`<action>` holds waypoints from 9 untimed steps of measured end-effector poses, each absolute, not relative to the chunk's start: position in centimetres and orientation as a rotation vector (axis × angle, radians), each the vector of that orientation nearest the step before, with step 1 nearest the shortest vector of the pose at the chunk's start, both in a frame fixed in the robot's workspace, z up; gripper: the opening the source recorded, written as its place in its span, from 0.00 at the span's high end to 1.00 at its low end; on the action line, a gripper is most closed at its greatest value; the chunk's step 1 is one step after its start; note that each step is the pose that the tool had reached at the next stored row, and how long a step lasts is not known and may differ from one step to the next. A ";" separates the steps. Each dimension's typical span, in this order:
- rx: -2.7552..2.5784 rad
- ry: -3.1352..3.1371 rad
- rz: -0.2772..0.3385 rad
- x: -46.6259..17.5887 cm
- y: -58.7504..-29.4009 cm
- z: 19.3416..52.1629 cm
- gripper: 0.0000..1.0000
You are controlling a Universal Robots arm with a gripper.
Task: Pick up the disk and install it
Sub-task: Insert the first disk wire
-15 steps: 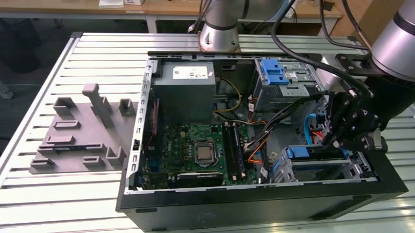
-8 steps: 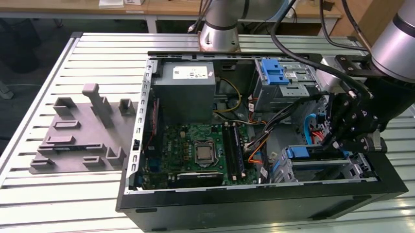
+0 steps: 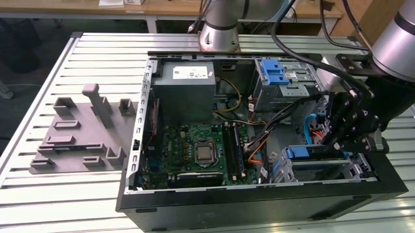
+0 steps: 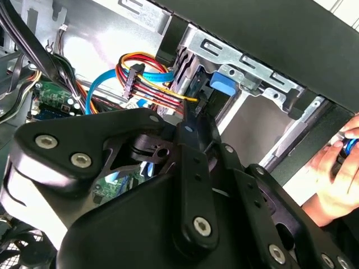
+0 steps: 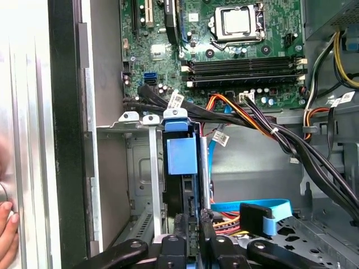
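Standing: install looks late-stage, judged from the disk sitting on edge inside the drive cage.
Disk: the disk point(image 5: 182, 168), blue carrier facing up, stands in the cage point(image 5: 137, 168) at lower centre of the first wrist view, between metal rails.
End effector: the end effector point(image 5: 193, 235) has its fingers pinching the disk's upper edge.
Exterior view: end effector point(image 3: 350, 124) at right, over the computer case point(image 3: 259, 206) on the counter point(image 3: 77, 194).
Left: release; full seating cannot be told.
Bystander: a hand point(image 4: 336, 179) rests at the case edge.
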State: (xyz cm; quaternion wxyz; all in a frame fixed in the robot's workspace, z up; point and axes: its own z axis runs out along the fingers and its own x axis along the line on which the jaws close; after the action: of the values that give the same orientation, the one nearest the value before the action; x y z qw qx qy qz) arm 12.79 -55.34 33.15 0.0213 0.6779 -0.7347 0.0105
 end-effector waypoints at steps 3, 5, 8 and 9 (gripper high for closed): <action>2.102 -2.277 0.033 12.8 -55.3 33.7 0.76; 2.102 -2.277 0.032 12.8 -55.3 34.0 0.76; 2.102 -2.277 0.032 12.8 -55.3 34.3 0.76; 2.102 -2.277 0.032 12.8 -55.3 34.3 0.77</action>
State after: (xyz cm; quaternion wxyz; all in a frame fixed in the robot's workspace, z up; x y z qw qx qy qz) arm 12.80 -55.32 34.28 0.0212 0.6780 -0.7347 0.0104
